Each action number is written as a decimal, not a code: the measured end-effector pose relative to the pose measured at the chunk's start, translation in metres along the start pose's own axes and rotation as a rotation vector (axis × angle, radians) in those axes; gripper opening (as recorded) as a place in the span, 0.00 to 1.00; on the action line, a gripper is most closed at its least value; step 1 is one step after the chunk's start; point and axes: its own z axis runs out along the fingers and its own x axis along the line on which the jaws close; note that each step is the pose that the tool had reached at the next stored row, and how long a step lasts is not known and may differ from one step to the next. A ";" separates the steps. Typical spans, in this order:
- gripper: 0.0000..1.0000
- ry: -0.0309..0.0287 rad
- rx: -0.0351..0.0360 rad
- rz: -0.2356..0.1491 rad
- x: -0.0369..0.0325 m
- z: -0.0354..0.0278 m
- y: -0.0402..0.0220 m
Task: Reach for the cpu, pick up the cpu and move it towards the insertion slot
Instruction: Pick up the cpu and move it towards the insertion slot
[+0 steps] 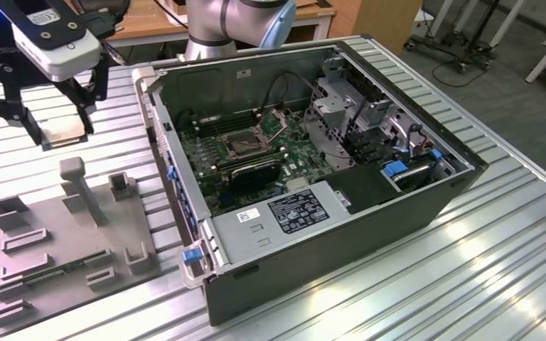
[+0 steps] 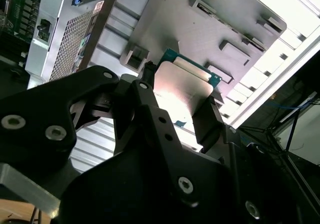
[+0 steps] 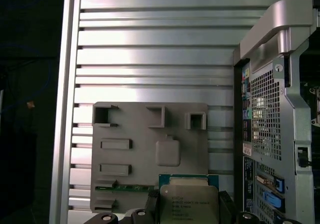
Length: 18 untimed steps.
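Ribbed metal table lies under the gripper pinching the cpu; the exterior view adds the insertion slot at its three o'clock.

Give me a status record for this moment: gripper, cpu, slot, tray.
gripper: shut on the cpu, in the air at the exterior view's left
cpu: flat between the fingers, metal face showing in both wrist views
insertion slot: on the green board inside the open case, apart from the cpu, toward the exterior view's right
grey tray: on the slatted table beside the case, memory stick lying in it
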 end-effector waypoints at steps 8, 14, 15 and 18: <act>0.54 0.0000 0.0000 0.000 -0.0081 0.0005 -0.0001; 0.54 -0.0001 0.0000 0.000 -0.0132 0.0009 -0.0002; 0.54 0.0000 -0.0001 0.000 -0.0141 0.0010 -0.0002; 0.54 -0.0001 -0.0001 0.000 -0.0163 0.0011 -0.0003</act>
